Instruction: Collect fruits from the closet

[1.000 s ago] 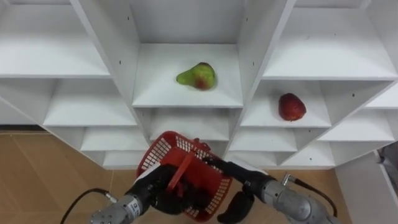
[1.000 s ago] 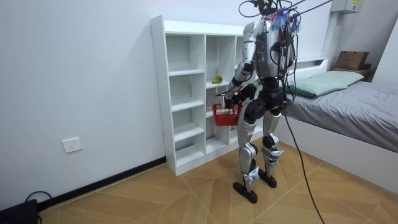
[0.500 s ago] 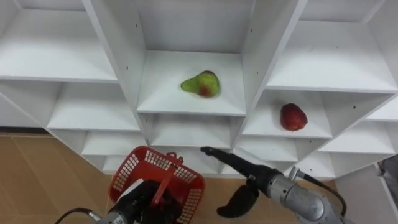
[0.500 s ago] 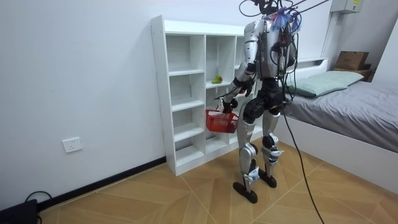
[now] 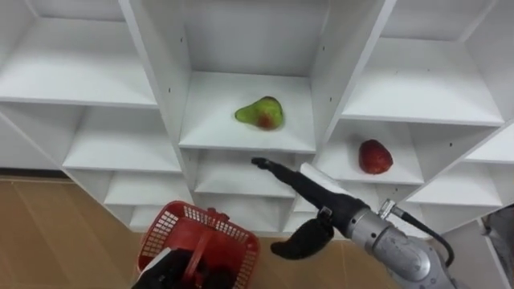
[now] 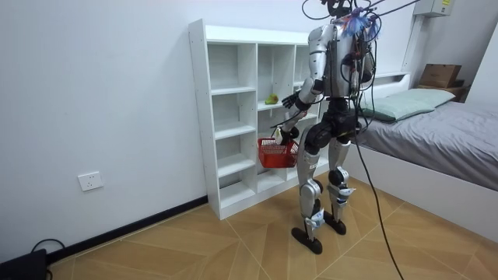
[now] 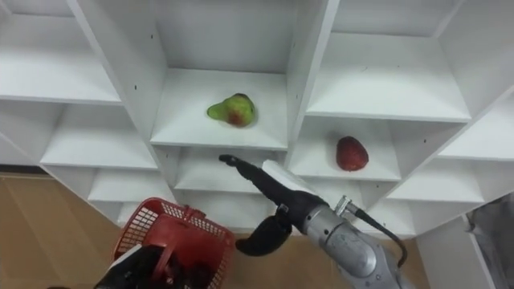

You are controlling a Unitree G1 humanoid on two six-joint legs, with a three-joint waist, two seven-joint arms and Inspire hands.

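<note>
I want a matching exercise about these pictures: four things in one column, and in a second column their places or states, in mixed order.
1 pear
2 red fruit
3 red basket
4 right hand

A held low by the left hand
B on the higher shelf
C fingers straight, stretched forward
D on the lower shelf, further right

Pairs: 1-B, 2-D, 3-A, 4-C

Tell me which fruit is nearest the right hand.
The green pear in the middle column: the right hand points straight fingers up just below its shelf. The red fruit lies farther right, on a lower shelf. The left hand holds the red basket.
</note>
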